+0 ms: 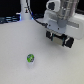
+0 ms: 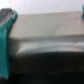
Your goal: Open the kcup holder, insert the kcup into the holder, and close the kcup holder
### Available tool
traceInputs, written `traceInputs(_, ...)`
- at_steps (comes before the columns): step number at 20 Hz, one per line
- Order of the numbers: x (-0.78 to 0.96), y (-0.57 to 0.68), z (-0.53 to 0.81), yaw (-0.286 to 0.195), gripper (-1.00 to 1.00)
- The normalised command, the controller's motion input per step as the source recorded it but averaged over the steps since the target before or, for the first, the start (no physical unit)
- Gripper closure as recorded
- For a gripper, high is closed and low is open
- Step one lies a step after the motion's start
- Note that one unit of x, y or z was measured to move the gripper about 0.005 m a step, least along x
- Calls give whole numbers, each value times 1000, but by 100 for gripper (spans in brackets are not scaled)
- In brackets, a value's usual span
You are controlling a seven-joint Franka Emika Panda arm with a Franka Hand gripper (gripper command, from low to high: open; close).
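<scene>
Exterior view: bright, even light, low resolution, soft blocky blur throughout; faint shadow on worktop (image 1: 20,50) at lower right. Wrist view: dim, heavily defocused, dark band across frame bottom.

1. the kcup (image 1: 30,58) is the only bright thing out there, green with a bit of white on top and a thin dark shadow under it
2. table (image 1: 20,40) is plain white-ish, kinda pale grey, no pattern at all
3. robot arm (image 1: 62,17) is white with light grey shading, and the gripper (image 1: 59,38) under it is black
4. a black cable (image 1: 31,12) runs across the back, dark blue-black clutter (image 1: 7,20) at the exterior view's left edge
5. wrist view is blurry: teal green fingers (image 2: 6,45) with a dark patch up top
6. behind them a grey-brown surface (image 2: 47,30) with a lighter streak, going near black lower down (image 2: 47,67)
</scene>
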Motion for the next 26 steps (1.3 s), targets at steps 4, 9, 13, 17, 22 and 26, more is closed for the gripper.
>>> traceInputs(4, 177, -203, 233, -61, -100)
traceInputs(9, 282, -303, 290, -98, -100)
traceInputs(13, 346, -574, 270, -150, -100)
traceInputs(17, 319, -663, 177, -180, -100)
traceInputs(22, 200, -621, 121, -216, -100)
traceInputs(26, 240, -551, 36, -226, -100)
